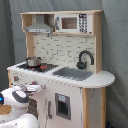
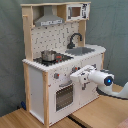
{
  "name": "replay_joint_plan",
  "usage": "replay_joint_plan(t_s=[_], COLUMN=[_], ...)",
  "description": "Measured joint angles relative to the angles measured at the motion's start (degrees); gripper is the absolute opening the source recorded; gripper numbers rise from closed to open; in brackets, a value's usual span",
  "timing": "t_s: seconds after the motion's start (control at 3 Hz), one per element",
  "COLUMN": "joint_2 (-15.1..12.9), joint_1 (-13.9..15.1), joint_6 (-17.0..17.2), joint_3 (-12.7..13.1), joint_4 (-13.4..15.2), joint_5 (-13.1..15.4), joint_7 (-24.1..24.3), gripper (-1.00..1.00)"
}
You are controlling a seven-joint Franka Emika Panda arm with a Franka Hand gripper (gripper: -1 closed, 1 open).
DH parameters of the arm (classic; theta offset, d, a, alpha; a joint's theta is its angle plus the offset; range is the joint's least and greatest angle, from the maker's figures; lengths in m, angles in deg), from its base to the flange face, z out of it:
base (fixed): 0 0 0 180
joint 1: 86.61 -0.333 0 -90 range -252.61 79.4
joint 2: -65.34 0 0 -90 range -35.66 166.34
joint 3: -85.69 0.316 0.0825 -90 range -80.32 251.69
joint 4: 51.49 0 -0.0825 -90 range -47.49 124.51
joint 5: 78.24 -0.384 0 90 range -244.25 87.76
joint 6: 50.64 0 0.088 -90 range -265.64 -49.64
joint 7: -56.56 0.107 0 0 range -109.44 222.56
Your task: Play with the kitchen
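Risk here lies in a blind push: the gripper (image 2: 76, 76) sits tight against the front panel of the kitchen (image 2: 47, 92), at the knob row just above the oven door (image 2: 64, 96), and a forward shove or a twist that misses a knob could rock the tall unit or slide the small pot (image 2: 48, 55) on the hob (image 2: 50, 59). The kitchen stands upright on the wooden floor against a grey backdrop. The arm reaches in level from the second exterior view's right, wrist horizontal, its tip at the panel. Whether the jaws are apart or together cannot be told from either view.
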Motion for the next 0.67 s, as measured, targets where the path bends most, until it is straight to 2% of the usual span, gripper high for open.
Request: replay_joint_plan(t_s=[0.33,0.67], joint_2=[0.00,-0.14], joint_1=[-0.03,-0.29], joint_6=[0.07,0.49], joint_3=[0.01,0.06], joint_4=[0.03,0.07], joint_5=[0.00,-0.14], joint_7=[0.00,9.25], gripper=[1.00,1.00])
